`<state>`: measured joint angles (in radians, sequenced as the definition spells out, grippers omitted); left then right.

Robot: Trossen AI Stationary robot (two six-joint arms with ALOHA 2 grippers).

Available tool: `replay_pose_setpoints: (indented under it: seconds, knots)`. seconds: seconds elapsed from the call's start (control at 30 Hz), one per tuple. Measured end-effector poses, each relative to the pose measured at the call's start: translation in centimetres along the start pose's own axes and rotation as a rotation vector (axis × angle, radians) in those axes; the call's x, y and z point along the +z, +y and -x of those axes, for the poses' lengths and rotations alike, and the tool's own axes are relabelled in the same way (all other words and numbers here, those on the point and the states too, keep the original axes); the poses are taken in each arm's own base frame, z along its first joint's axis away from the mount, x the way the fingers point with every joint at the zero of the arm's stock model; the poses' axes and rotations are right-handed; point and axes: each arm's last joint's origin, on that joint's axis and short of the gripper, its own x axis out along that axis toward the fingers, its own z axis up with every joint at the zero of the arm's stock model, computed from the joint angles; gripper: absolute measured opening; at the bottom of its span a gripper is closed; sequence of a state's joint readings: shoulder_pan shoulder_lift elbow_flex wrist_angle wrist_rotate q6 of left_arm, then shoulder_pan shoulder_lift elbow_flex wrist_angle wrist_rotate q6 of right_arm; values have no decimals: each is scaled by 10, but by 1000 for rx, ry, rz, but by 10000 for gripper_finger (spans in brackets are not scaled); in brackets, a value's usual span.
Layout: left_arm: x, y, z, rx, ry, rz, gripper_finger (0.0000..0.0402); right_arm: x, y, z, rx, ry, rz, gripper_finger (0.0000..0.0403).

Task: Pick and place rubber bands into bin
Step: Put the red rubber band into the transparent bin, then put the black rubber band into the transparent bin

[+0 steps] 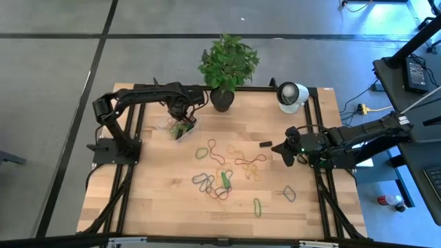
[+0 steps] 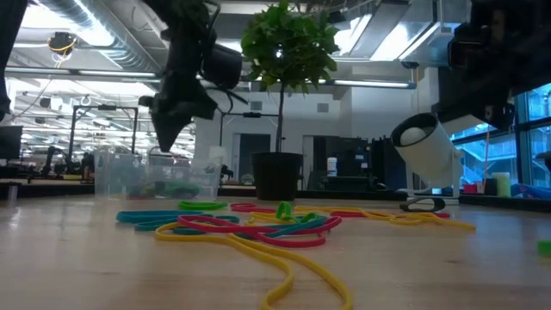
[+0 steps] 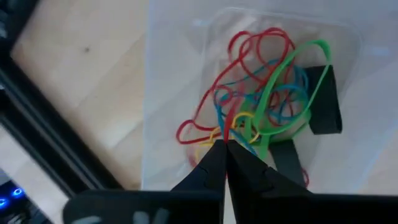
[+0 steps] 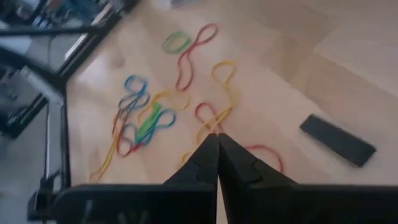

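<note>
The bin (image 1: pixel 187 129), a clear shallow container, stands at the table's far left; it also shows in the low view (image 2: pixel 116 176). My left gripper (image 1: pixel 180 121) hangs right over it, pointing down, shut above a bunch of rubber bands (image 3: pixel 267 81) in red, green, blue and yellow. Many loose rubber bands (image 1: pixel 224 169) lie spread over the middle of the table, and the right wrist view shows them too (image 4: pixel 149 118). My right gripper (image 1: pixel 285 156) waits at the table's right side, shut, with nothing between its fingers (image 4: pixel 217 137). Several bands lie together in the bin, below my left gripper's two fingertips. The fingers come from above, pointing down into the bin (image 3: pixel 180 74). The loops spread out below the fingers inside the bin's walls; whether they rest on its floor I cannot tell.
A potted plant (image 1: pixel 226 65) stands at the far edge, just right of the bin. A white round object (image 1: pixel 291 95) sits at the far right. A small black flat piece (image 1: pixel 265 145) lies on the wood in front of my right gripper.
</note>
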<state>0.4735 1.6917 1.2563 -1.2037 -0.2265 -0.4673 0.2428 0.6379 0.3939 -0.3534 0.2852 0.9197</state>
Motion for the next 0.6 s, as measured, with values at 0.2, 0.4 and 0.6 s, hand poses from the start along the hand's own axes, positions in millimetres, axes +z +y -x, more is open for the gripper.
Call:
replay_pose_setpoints:
  seconds: [0.2, 0.4, 0.6]
  knots:
    - [1, -3, -2, -80, 10, -13, 39, 0, -1, -5, -67, -43, -60, 8]
    - [0, -3, -2, -60, 12, -41, 107, -1, -1, -8, -82, -32, -58, 8]
    - [-9, 1, 12, -71, -4, 43, 147, -2, -1, -9, -84, -28, -30, 8]
